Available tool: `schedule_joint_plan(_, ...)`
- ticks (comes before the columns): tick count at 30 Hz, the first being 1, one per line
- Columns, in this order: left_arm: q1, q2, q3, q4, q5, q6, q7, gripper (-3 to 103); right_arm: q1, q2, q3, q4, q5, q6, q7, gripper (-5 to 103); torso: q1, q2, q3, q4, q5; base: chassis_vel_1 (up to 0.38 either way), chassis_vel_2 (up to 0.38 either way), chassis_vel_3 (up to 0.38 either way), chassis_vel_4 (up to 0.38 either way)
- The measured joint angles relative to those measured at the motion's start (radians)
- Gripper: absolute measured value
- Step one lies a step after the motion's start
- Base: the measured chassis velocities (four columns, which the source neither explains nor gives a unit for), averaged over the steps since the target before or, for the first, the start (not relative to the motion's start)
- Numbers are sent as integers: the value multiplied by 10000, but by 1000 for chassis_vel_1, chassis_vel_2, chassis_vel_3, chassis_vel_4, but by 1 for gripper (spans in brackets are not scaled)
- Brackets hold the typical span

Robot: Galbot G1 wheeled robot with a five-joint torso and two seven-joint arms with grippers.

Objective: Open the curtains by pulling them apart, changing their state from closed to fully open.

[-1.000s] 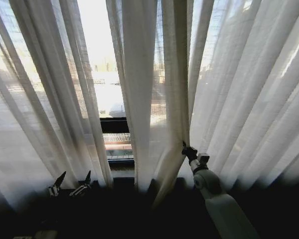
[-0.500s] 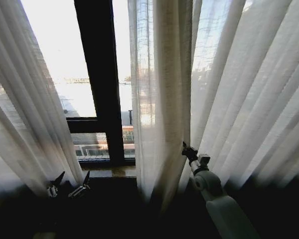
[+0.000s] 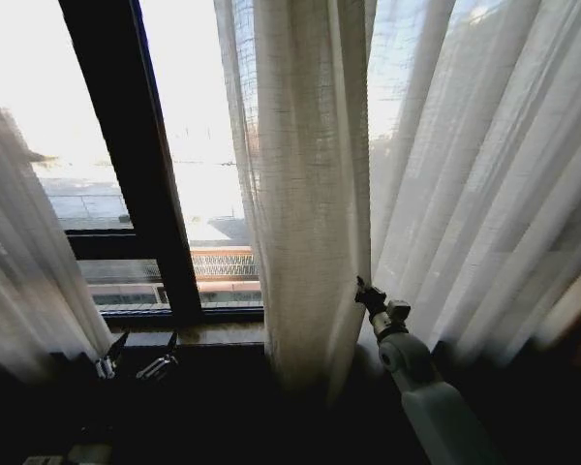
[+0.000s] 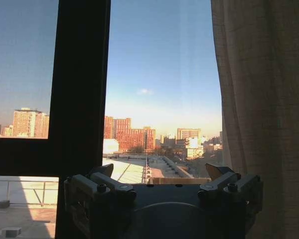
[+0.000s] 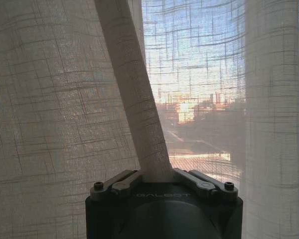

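**Curtains parted, R pincer on a fold**

R gripper [image 5: 157, 175] clamped on a pleat of the curtains [image 3: 310, 194], fabric hanging around & above it. L gripper [image 3: 136, 363] fingers apart, holding nothing, low before window frame [image 3: 126, 155].

The right curtain is running past the picture's top edge. A pleat [image 5: 139, 109] is hiding the right claw [image 5: 157, 178] fingertips.
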Motion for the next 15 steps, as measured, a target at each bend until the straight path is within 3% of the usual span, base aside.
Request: schedule_joint_plan(15, -62, 49, 17, 0, -2, 2, -1, 100, 25, -39, 21, -19, 4, 4, -2, 0, -1, 0, 0, -1, 2, -362, -354, 364, 354)
